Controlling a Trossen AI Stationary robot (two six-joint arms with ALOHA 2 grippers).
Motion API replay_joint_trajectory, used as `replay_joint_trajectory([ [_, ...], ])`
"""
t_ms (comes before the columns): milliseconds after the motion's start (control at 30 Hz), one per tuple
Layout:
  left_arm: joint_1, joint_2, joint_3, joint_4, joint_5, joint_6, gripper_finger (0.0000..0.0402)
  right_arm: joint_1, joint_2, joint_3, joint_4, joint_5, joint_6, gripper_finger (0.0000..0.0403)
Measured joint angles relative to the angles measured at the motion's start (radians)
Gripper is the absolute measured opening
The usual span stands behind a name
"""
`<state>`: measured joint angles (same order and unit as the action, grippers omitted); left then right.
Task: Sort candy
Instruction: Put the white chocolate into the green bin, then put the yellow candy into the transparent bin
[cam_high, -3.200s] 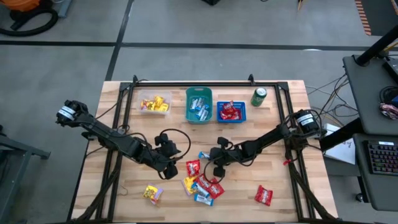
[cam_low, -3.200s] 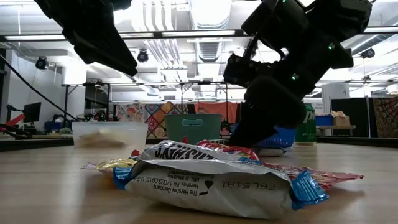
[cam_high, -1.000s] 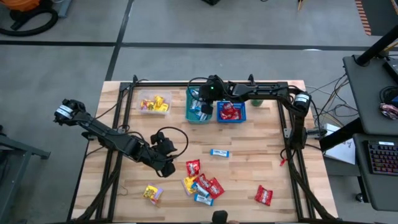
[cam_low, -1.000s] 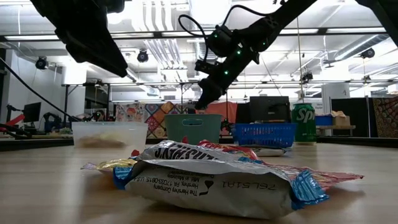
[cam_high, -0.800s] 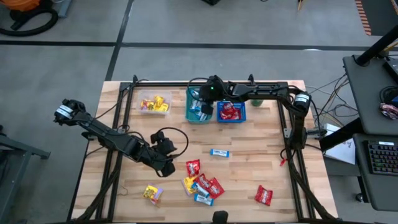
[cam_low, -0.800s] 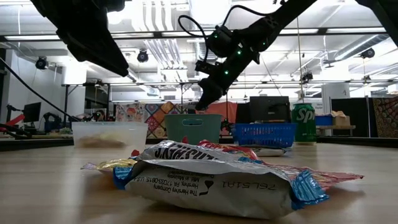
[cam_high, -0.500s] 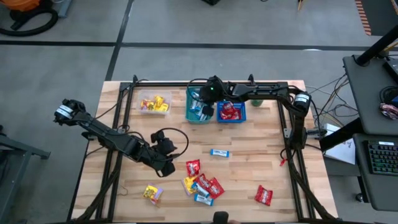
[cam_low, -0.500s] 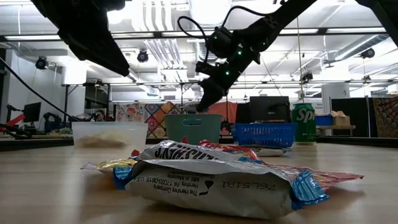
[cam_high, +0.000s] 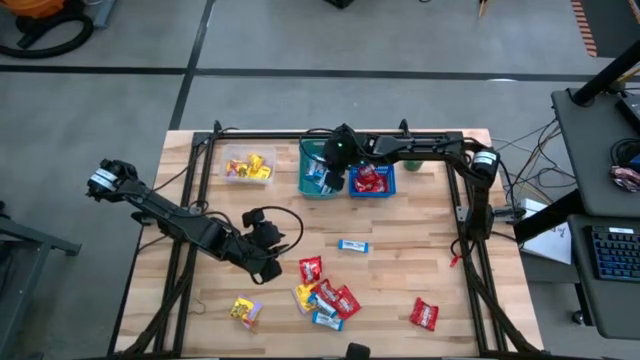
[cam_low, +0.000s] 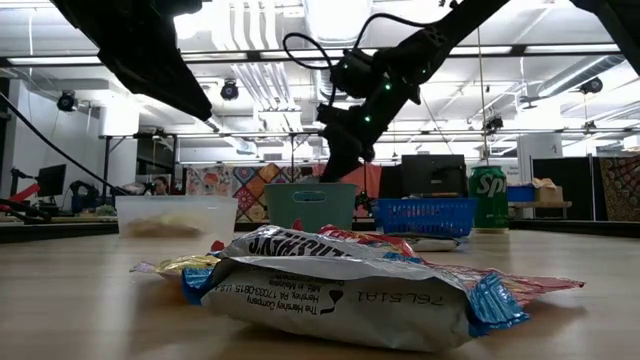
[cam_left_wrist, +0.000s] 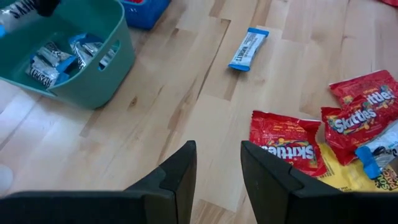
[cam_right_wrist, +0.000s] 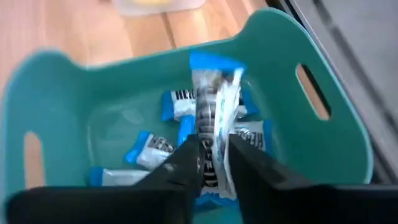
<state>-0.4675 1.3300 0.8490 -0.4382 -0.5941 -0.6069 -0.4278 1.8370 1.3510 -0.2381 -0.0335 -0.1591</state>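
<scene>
Low view first: nearest you lies the pile of candy (cam_low: 340, 285), a white-and-blue wrapper on top with red and yellow ones under it, flat on the wooden table (cam_low: 90, 320); in the high view that same pile (cam_high: 322, 295) sits toward the table's near edge, with a lone yellow candy (cam_high: 243, 311) off to its left and a lone red candy (cam_high: 424, 314) off to its right; a single light-blue candy (cam_high: 352, 245) lies apart, between the pile and the bins.

Your left gripper (cam_high: 268, 268) hovers just beside the pile on its left side; in the left wrist view its fingers (cam_left_wrist: 180, 177) stand a narrow gap apart with nothing between them, and the red wrappers (cam_left_wrist: 287, 140) show just past the tips.

Farther back you have three bins in a row: a clear bin (cam_high: 248, 166) with yellow candy, a teal bin (cam_high: 312, 150) with light-blue candy, and a blue basket (cam_high: 372, 179) with red candy; a green can (cam_high: 416, 155) stands just beside the basket on the right.

Your right gripper (cam_high: 334, 178) reaches along the far edge and hangs over the teal bin; in the right wrist view its fingers (cam_right_wrist: 186, 163) are opening to let go of a light-blue-and-white candy (cam_right_wrist: 214, 102) above the other wrappers inside the bin (cam_right_wrist: 56, 81); the low view shows that gripper (cam_low: 332, 170) just above the bin's rim.
</scene>
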Motion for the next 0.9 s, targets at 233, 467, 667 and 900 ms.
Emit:
replay_joint_trajectory([
  [233,0.0,0.0,0.0,0.0,0.0,-0.003,0.011,0.002,-0.005,0.0,0.027,0.009,-0.016,0.0189],
  [467,0.0,0.0,0.0,0.0,0.017,-0.015,0.011,0.006,-0.051,0.029,0.002,0.0,0.048,0.0208],
  [667,-0.002,0.0,0.0,0.001,0.091,-0.082,0.011,0.097,-0.182,0.032,-0.057,-0.078,0.057,0.0188],
  [900,-0.009,0.009,-0.001,0.028,0.107,-0.085,0.011,0.272,-0.287,0.029,-0.226,-0.072,0.081,0.0161],
])
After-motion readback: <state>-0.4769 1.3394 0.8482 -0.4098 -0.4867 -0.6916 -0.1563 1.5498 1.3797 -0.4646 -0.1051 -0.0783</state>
